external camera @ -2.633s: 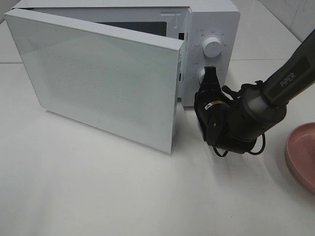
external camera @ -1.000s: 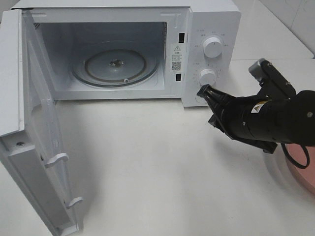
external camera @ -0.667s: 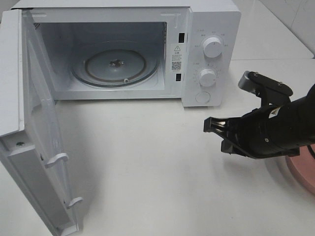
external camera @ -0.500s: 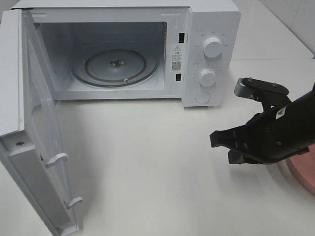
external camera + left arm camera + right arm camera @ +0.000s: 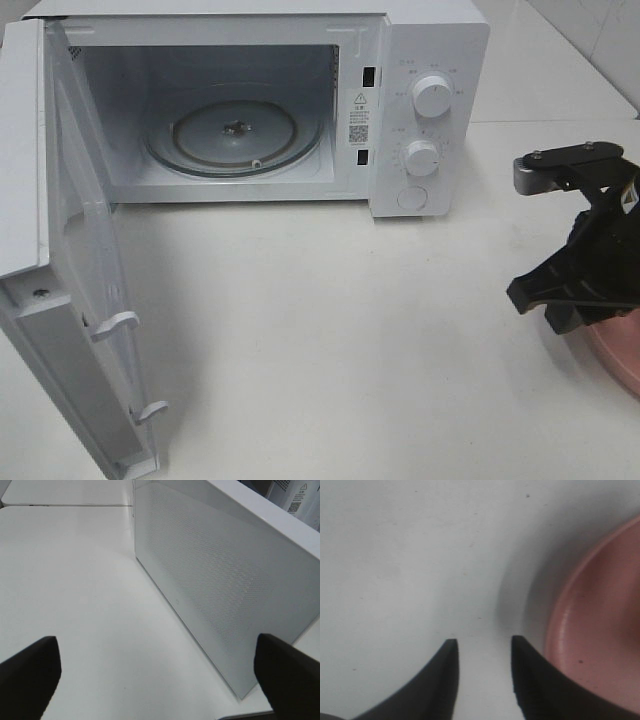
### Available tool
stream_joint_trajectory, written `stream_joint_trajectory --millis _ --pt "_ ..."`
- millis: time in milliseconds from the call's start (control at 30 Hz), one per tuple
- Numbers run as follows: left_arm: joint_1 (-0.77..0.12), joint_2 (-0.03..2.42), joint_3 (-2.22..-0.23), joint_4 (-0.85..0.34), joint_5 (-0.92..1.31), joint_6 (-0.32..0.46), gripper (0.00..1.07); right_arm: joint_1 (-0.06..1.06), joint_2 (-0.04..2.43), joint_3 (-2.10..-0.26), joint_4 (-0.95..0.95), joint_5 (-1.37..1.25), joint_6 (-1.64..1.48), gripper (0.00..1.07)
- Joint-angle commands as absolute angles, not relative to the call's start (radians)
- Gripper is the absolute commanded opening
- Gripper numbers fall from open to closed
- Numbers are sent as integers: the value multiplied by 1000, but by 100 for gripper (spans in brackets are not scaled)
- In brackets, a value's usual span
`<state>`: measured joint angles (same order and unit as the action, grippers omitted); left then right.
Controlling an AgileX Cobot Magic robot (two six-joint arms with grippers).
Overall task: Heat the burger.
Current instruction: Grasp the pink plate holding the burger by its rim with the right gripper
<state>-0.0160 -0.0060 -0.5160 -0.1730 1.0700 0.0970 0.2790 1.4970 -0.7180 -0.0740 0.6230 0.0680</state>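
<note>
The burger did not show in any view, so its place could not be told. The likeliest spot, as a judgement only, was on or beyond the pink plate [image 5: 612, 352], most of which was cut off at the right edge of the high view.

The microwave [image 5: 430, 120] stood at the far side of the surface [image 5: 330, 350]. Its door [image 5: 60, 300] was swung wide to the left and its glass turntable [image 5: 235, 130] was bare.

The right tool [image 5: 532, 300] hung at the right, above the surface and just beside the plate's near-left rim. In the wrist view, the right tool [image 5: 482, 645] had its fingertips [image 5: 449, 652] a modest gap apart with nothing between them, and the plate's rim [image 5: 570, 630] curved away just past one of them.

The left tool [image 5: 157, 680] was spread fully wide and empty, facing the outer face of the open door (it was out of sight in the high view).

The coming move turned on one fact: the plate lay right of the right tool, away from the oven. That arm was plainly the nearer one and would need to turn rightward to find the burger. The burger's axis could not be judged here.
</note>
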Motion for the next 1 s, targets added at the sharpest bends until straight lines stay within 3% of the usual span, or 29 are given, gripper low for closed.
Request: stream_joint_trajectory --millis 33,67,100,133,433,1000 --pt "-11 -24 -517 -178 1071 91 98 230 1474 -730 -197 659 82 77" --pt "-11 -24 -517 -178 1071 91 98 216 1474 -730 -197 653 82 87" --pt "-11 -24 -517 -178 1071 91 98 216 1474 -730 -197 653 82 87" --pt "-11 -24 -517 -178 1071 91 98 195 1476 -730 -197 645 79 103" --pt "-11 -24 -517 -178 1071 91 98 130 1556 -730 -195 603 114 101" --pt "-11 -24 -517 -178 1071 91 98 113 1727 -730 -203 488 130 97"
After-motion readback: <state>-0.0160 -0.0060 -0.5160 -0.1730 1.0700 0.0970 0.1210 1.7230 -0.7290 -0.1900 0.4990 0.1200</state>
